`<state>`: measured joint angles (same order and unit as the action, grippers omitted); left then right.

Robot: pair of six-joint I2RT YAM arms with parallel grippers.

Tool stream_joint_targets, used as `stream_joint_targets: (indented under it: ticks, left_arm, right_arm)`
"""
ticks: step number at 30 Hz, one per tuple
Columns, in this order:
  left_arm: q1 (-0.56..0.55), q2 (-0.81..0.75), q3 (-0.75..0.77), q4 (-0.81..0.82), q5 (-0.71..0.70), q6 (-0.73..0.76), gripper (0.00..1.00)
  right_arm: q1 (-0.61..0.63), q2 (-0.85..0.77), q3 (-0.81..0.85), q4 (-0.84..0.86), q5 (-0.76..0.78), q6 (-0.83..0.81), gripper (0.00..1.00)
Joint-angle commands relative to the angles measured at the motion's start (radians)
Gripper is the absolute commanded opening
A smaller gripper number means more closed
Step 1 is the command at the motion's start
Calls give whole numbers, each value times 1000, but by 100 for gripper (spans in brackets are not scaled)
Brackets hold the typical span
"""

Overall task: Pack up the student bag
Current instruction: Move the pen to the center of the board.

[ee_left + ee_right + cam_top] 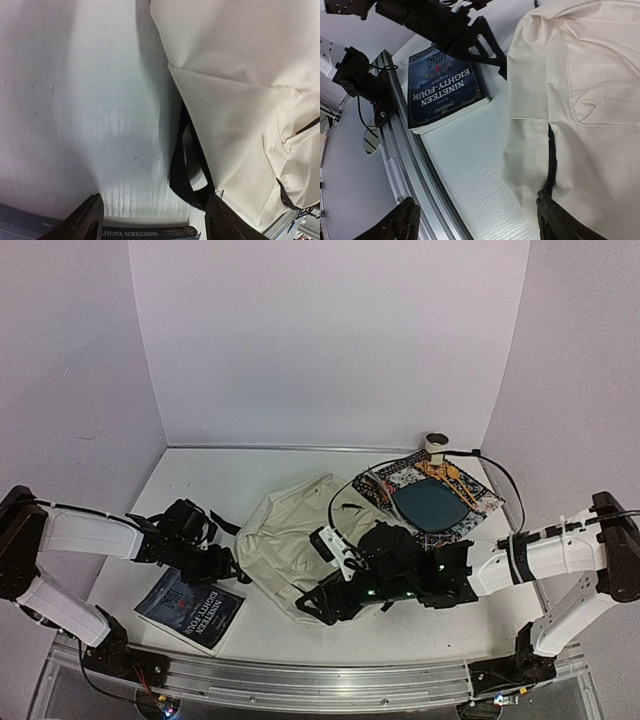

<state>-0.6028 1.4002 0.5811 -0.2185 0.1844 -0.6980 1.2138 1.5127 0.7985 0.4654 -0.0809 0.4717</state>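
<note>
Student bag (285,530): bench (200,480) centre, flat. Book (190,610): just beside bag, at its 7 o'clock. Left gripper (228,567): open, empty, over book's far edge, bag at 3 o'clock. Right gripper (325,602): open, empty, at bag's 5 o'clock edge. Left arm nearer book.

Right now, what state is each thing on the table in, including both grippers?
student bag, lying slumped on the table; whether its zipper is open cannot be told.
book, closed, cover up, outside the bag.
left gripper, open, holding nothing.
right gripper, open, holding nothing.
patterned mat, spread flat.
dark oval pad, lying on the mat.
</note>
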Motion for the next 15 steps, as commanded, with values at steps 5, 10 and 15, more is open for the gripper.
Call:
stream_joint_targets:
  ticks: [5, 10, 15]
  left_arm:
    - [-12, -76, 86, -81, -64, -83, 73]
    - [-26, 32, 167, -66, -92, -60, 74]
    - [-32, 163, 261, -32, -110, -26, 73]
  right_arm:
    - [-19, -139, -68, -110, 337, 73, 86]
    - [-35, -185, -88, -144, 396, 88, 87]
    - [-35, -173, -75, -146, 380, 82, 87]
